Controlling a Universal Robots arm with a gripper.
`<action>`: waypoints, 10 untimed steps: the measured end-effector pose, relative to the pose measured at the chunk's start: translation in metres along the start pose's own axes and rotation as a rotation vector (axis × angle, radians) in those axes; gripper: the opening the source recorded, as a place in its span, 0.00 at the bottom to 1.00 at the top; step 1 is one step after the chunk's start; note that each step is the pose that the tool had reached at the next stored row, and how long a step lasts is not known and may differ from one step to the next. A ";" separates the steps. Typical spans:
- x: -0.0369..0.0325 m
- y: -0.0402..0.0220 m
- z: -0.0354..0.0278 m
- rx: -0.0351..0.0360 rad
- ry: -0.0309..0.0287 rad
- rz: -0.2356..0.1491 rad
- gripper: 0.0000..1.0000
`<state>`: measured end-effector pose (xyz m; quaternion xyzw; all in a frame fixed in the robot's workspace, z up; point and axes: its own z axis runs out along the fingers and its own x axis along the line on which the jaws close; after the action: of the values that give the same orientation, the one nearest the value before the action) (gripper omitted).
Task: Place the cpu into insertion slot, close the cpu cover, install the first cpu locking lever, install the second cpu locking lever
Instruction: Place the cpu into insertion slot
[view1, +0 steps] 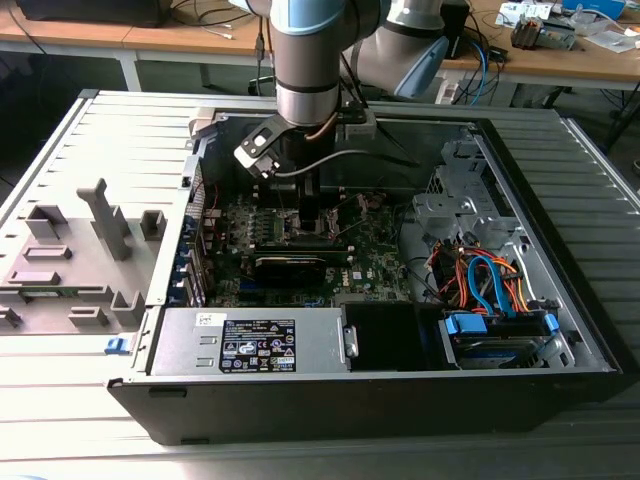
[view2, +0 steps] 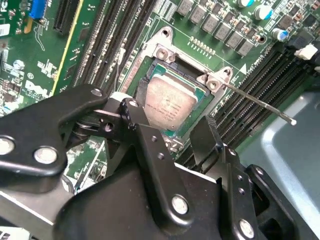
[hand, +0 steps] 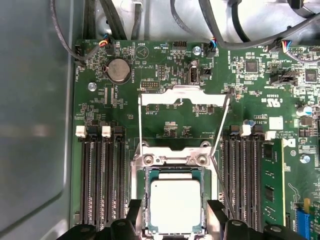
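First wrist view: the cpu lies flat in the insertion slot, and my end effector hangs open, fingers apart on either side of it. The cpu cover stands swung open, clear of the chip. I judge the chip light, stiff, slick-topped and fragile underneath; it wants holding by two opposite edges, never pressing. The cover looks thin, springy, best pushed at its free edge.

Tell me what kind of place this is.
Probably a robotics or electronics lab: open computer case on a slatted table, cable-strewn wooden workbenches behind, robot arm reaching in.
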<state>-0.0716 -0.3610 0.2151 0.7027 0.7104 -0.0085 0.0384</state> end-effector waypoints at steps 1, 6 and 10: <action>-0.0001 0.0000 -0.0001 0.0001 0.0008 0.000 0.60; -0.0021 0.0043 0.0012 0.0083 0.0016 0.000 0.35; -0.0025 0.0057 0.0088 0.0164 0.0016 -0.001 0.17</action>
<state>-0.0655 -0.3640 0.2067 0.7026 0.7107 -0.0138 0.0320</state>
